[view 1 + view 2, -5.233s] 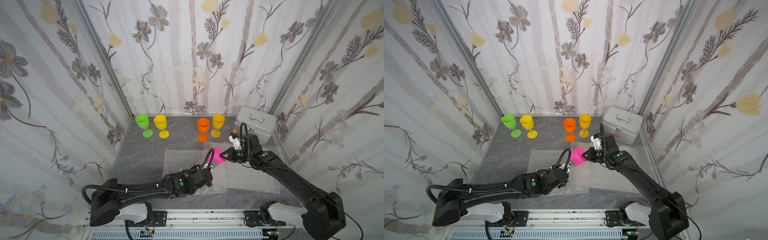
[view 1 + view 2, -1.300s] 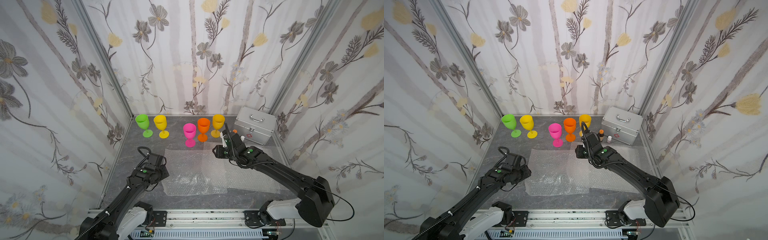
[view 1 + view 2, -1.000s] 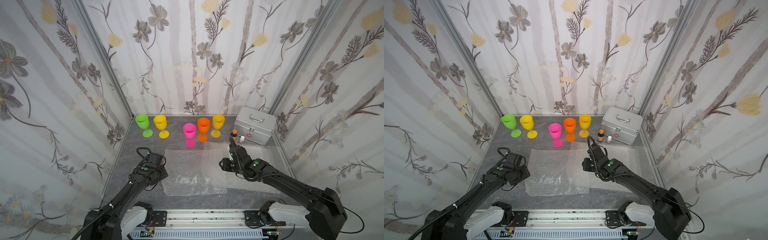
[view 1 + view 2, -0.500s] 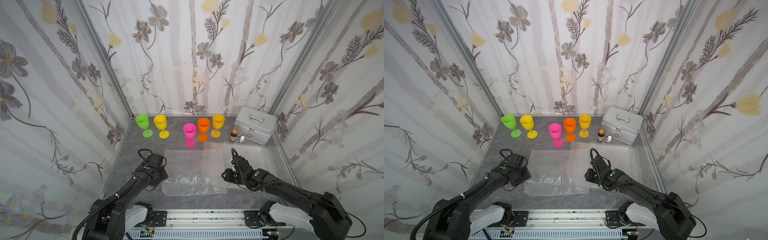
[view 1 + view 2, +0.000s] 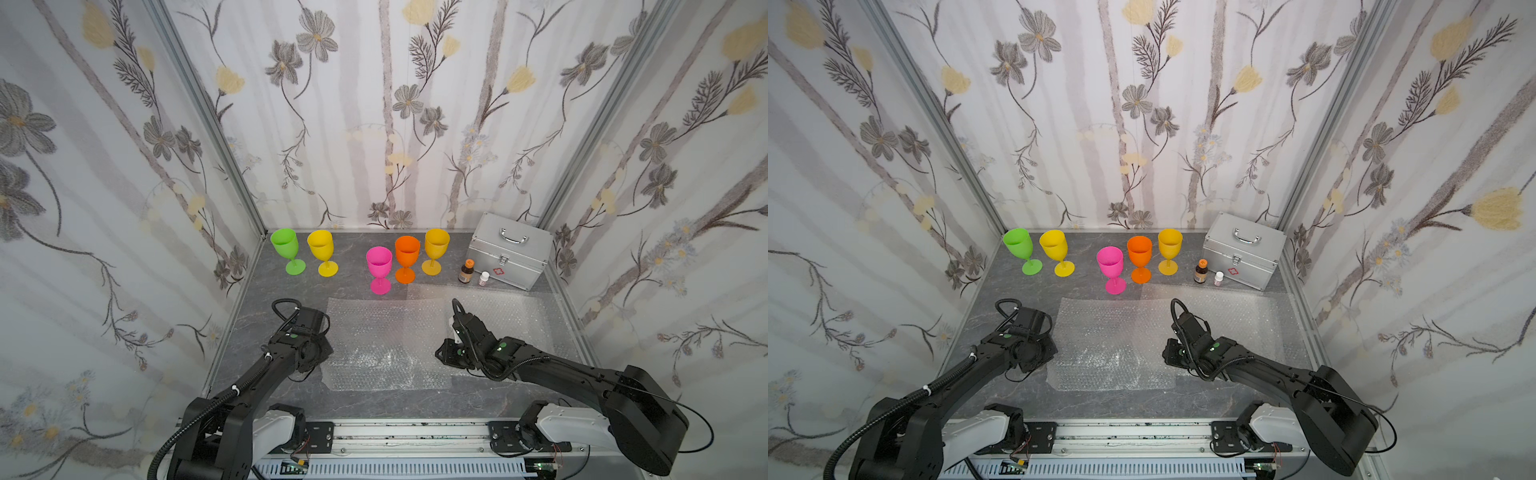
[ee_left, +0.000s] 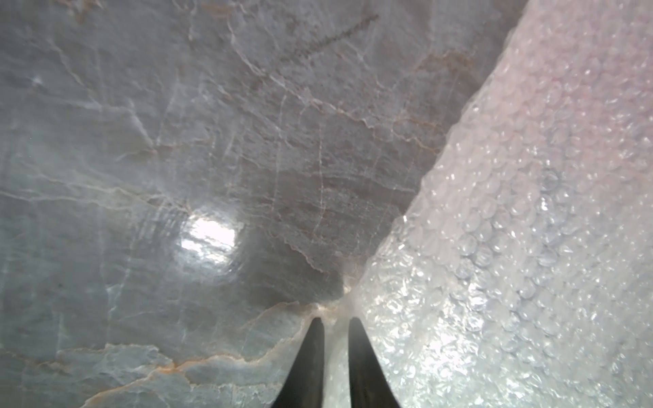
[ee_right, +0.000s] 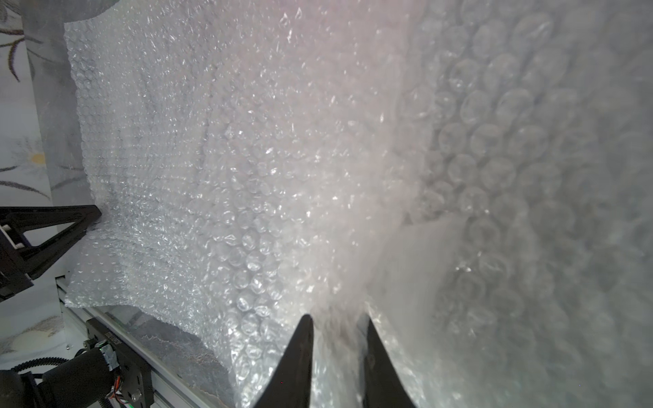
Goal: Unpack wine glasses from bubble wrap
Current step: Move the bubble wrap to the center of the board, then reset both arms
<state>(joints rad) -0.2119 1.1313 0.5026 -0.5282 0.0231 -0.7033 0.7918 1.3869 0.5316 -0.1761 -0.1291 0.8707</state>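
Five wine glasses stand upright in a row at the back in both top views: lime green (image 5: 286, 245), yellow (image 5: 321, 247), hot pink (image 5: 379, 262), orange (image 5: 407, 251) and amber (image 5: 436, 243). A flat sheet of bubble wrap (image 5: 386, 345) lies in the middle, partly over a second sheet (image 5: 511, 316) to its right. My left gripper (image 5: 324, 359) (image 6: 335, 319) is shut on the front sheet's left edge. On that sheet's right edge my right gripper (image 5: 442, 357) (image 7: 337, 318) is shut, with a fold of film between its fingers (image 7: 304, 339).
A silver metal case (image 5: 509, 249) stands at the back right. In front of it are a brown orange-capped bottle (image 5: 466, 271) and a small white bottle (image 5: 483, 278). Patterned walls close in three sides and a metal rail (image 5: 395, 432) runs along the front.
Both grippers have closed on opposite edges of the front sheet. The right arm drew back from the goblets toward the front. The pink goblet, held earlier, now stands in the row.
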